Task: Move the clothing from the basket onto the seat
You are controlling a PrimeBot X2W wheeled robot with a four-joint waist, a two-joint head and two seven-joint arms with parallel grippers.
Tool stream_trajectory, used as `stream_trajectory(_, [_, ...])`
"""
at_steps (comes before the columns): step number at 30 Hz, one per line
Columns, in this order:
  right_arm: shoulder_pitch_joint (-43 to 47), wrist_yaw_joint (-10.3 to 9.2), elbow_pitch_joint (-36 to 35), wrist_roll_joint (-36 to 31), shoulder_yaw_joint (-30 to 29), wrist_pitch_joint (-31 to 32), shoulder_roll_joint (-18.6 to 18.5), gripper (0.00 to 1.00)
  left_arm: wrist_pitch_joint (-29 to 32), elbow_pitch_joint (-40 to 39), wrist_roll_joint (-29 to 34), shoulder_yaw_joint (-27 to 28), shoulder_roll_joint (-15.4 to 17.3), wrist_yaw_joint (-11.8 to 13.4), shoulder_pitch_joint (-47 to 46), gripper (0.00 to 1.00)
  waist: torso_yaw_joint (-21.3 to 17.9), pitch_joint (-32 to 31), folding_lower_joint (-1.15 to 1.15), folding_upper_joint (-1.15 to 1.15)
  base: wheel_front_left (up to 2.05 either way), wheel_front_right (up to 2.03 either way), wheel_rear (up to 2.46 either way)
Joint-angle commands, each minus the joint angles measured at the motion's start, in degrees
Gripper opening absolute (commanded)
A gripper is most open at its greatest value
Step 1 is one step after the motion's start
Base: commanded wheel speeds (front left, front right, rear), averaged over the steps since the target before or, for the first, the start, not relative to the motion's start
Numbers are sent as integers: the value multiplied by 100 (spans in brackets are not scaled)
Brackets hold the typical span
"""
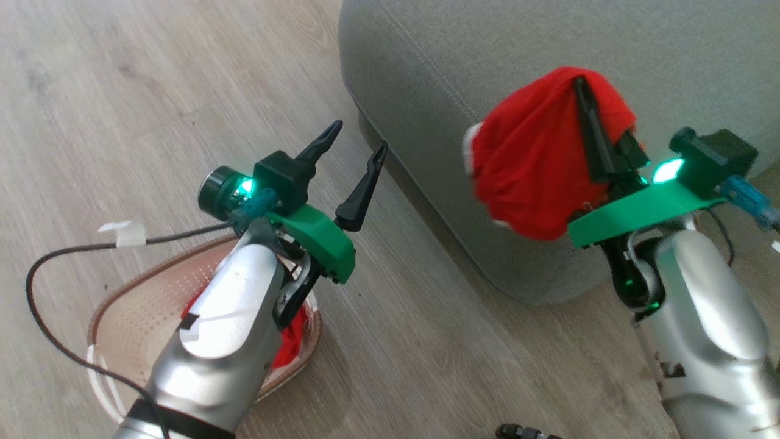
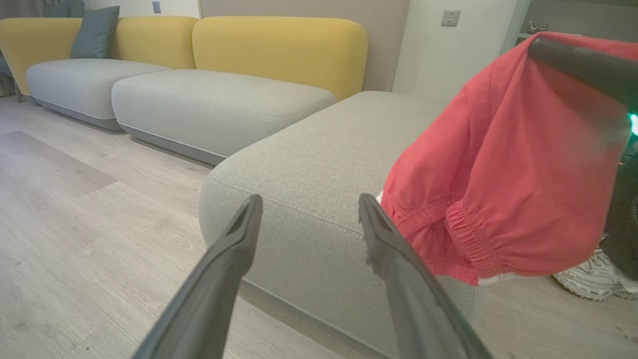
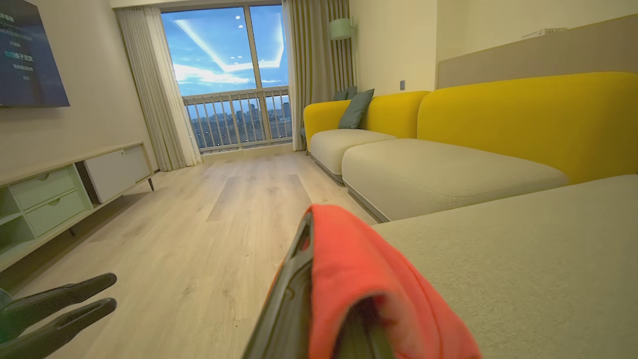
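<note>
The right gripper (image 1: 580, 85) holds tight a bright red soft fabric garment (image 1: 530, 171), crumpled, with gathered hem, beside the grey-green upholstered seat (image 1: 487, 61); the left gripper (image 1: 361, 135) is open.

Pale wood floor (image 3: 199, 239), curtained window (image 3: 229, 60)

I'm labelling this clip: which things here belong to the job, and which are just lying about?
Job: held red garment, right gripper, second red garment, basket, seat, left gripper.
Lying about: yellow-backed sofa, cushion, white sneaker, drawer cabinet.
</note>
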Motion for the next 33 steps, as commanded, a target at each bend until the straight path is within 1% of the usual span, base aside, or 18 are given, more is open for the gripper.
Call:
stream_trajectory(1, [-93, -1, -262, -53, 14, -37, -28, 0, -30, -160, 40, 141, 42, -11, -290, 100, -19, 70, 0, 0, 0, 0, 0])
stream_trajectory(5, [-30, -1, -403, -166, -225, -37, -110, 0, -30, -114, 79, 83, 27, -30, -351, 100, -38, 273, 0, 0, 0, 0, 0])
stream_trajectory(9, [-152, -1, -489, -313, -465, -37, -220, 0, -30, -110, 126, 30, 21, -42, -410, 100, -45, 552, 0, 0, 0, 0, 0])
stream_trajectory(13, [-454, -1, -488, -671, -711, -37, -357, 0, -30, -99, 162, -49, 53, -53, -486, 100, -42, 876, 0, 0, 0, 0, 0])
stream_trajectory(18, [-1071, -1, -331, -979, -968, -37, -581, 0, -30, -118, 206, -128, 192, -58, -560, 100, -33, 1244, 0, 0, 0, 0, 0])
stream_trajectory(21, [-1502, -1, -154, -1108, -1068, -37, -769, 0, -30, -160, 239, -194, 275, -59, -605, 100, -21, 1461, 0, 0, 0, 0, 0])
stream_trajectory(26, [-2154, -1, 200, -1317, -1388, -37, -1203, 0, -30, -254, 240, -410, 306, -59, -759, 100, 246, 1809, 0, 0, 0, 0, 0])
stream_trajectory(30, [-2678, -1, 634, -1481, -1592, -37, -1542, 0, -30, -287, 223, -497, 332, -60, -852, 100, 435, 2052, 0, 0, 0, 0, 0])
stream_trajectory(33, [-2967, -1, 915, -1530, -1729, -37, -1701, 0, -30, -303, 224, -538, 349, -60, -903, 100, 526, 2191, 0, 0, 0, 0, 0])
